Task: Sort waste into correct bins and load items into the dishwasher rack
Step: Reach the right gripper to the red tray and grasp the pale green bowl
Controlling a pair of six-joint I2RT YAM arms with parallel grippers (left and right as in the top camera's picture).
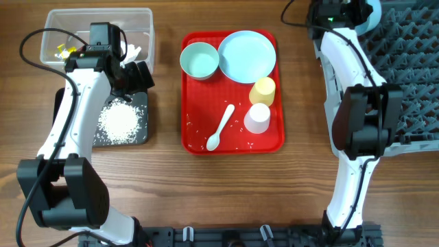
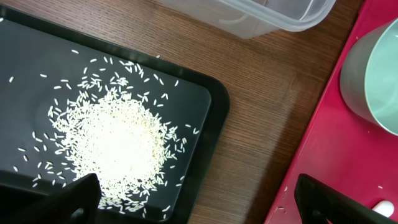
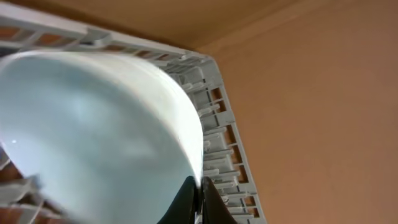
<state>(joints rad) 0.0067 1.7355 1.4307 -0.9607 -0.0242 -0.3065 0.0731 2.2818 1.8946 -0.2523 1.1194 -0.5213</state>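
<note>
- Pale blue bowl fills the right wrist view, tipped on edge; the right end effector is pinched tight on its rim, over a corner of the dishwasher rack; whether the bowl touches the prongs I cannot tell
- Right arm runs from the near counter edge to the far right corner, elbow bent just beside the rack's left edge
- Left arm reaches forward, wrist bent down; the left end effector is spread wide and holds nothing, above the right edge of the black tray and the bare strip beside the red serving tray
- Rice is heaped in the black tray; the clear tub sits behind it with wrappers inside
- Red serving tray carries the second bowl, plate, yellow cup, white cup and spoon; open counter lies between it and the right arm
</note>
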